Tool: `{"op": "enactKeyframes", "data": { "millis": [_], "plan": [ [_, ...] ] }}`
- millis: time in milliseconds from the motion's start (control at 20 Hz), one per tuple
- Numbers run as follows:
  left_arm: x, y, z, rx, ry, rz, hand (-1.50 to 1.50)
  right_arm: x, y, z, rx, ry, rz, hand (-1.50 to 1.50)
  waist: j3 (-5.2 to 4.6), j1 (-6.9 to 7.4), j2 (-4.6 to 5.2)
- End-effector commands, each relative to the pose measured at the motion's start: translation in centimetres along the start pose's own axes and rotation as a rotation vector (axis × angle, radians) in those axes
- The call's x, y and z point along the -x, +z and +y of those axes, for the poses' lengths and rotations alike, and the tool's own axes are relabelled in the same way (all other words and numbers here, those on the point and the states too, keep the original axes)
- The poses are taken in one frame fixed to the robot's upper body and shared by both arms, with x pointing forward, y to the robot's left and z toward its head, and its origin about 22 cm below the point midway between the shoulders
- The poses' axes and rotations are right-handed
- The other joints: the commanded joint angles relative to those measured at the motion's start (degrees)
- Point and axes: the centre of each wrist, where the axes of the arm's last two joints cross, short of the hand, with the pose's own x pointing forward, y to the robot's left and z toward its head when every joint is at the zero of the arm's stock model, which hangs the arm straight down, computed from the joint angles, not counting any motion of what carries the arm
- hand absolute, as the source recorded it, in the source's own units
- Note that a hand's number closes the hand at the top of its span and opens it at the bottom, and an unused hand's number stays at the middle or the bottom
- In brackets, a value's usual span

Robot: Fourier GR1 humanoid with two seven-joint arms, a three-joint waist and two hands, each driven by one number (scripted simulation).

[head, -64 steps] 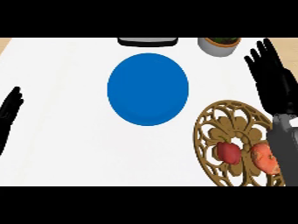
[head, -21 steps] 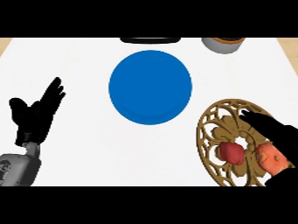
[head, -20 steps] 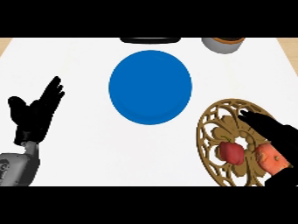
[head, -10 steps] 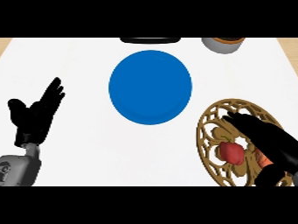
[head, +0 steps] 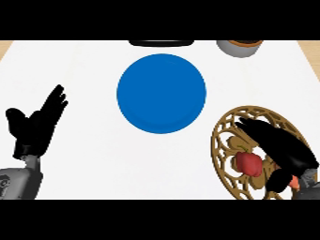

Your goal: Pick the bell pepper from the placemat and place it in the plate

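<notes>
My right hand [head: 281,149] lies over the gold placemat [head: 226,136], fingers extended over an orange item beside the red bell pepper, the blue plate [head: 161,93] apart, my left hand [head: 34,125] resting spread

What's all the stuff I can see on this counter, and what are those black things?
Counter: one, white, fills the view.
Plate: one, blue, centre.
Placemat: one, gold openwork, round, lower right.
Red item: one, on the placemat, beside the right hand.
Orange item: one, mostly hidden under the right hand.
Plant pot: one, grey, brown rim, top right edge.
Dark object: one, black, top centre edge, cut off.
Left hand: black, open, resting at the left.
Right hand: black, over the placemat, fingers extended over the orange item.
</notes>
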Motion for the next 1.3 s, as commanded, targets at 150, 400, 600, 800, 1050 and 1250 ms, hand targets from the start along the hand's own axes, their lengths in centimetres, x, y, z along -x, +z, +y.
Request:
{"op": "enactKeyframes", "data": {
  "millis": [150, 400, 600, 800, 1050, 1250],
  "plan": [
    [0.3, -0.3, 0.0, 0.004, 0.008, 0.012, 0.0, 1.0, -0.8, 0.1, -0.027, 0.054, 0.012, -1.5, -0.01, -0.1, 0.0],
    [1.4, 0.3, 0.3, -0.005, -0.01, -0.015, 0.0, -2.5, -2.6, 2.8, -0.141, 0.119, -0.04, 1.5, -0.02, 0.16, 0.03],
    [0.0, -0.3, 0.8, 0.004, -0.003, -0.002, 0.0, -1.6, -3.3, 2.3, -0.128, 0.088, -0.111, 1.5, 0.0, 0.13, 0.04],
    [-0.5, -0.4, 0.5, 0.003, -0.023, 0.002, 0.0, -2.5, -3.0, 3.6, -0.095, 0.064, -0.117, 1.5, 0.0, -0.05, 0.02],
    [0.1, -0.3, -1.1, 0.045, -0.002, -0.015, 0.0, -15.2, -5.4, 4.5, -0.079, -0.023, -0.295, 1.5, -0.02, 2.12, 0.45],
    [-0.7, -0.7, -2.6, 0.085, -0.006, -0.033, 0.0, -20.4, -5.3, 4.1, -0.05, -0.046, -0.414, 1.5, 0.13, 5.86, 1.07]
  ]
}}
